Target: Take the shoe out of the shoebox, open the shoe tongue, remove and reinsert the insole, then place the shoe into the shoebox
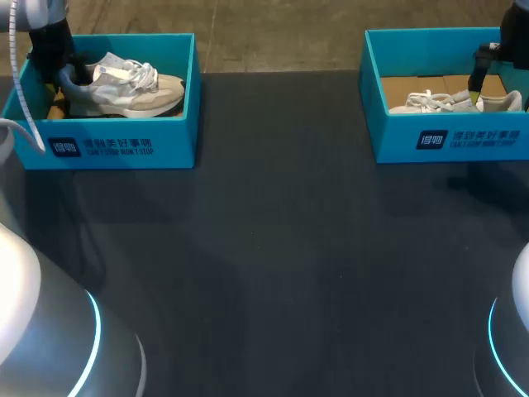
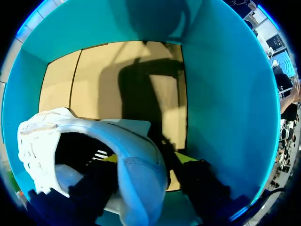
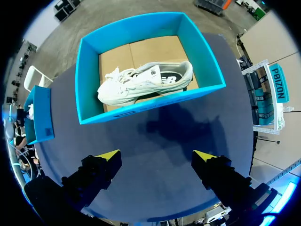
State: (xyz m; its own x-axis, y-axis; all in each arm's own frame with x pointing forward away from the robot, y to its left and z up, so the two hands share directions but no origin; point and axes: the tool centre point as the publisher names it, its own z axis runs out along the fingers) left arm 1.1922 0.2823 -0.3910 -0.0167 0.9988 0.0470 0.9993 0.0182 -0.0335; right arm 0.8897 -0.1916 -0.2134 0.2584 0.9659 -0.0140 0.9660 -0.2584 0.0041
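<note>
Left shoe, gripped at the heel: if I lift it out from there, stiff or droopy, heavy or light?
The left shoe probably lifts light: mesh-like upper, thick foam-looking sole. Held by the left gripper at the heel collar alone, its toe likely dips and swings. The soft collar may squash, so the hold could slip.

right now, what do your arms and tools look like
Both arms have rounded pale grey housings ringed with a glowing cyan band: left arm, right arm. The left tool is black, with a white cable running beside it. The right tool is black too, its two blocky fingers ending in bright yellow tips.
</note>
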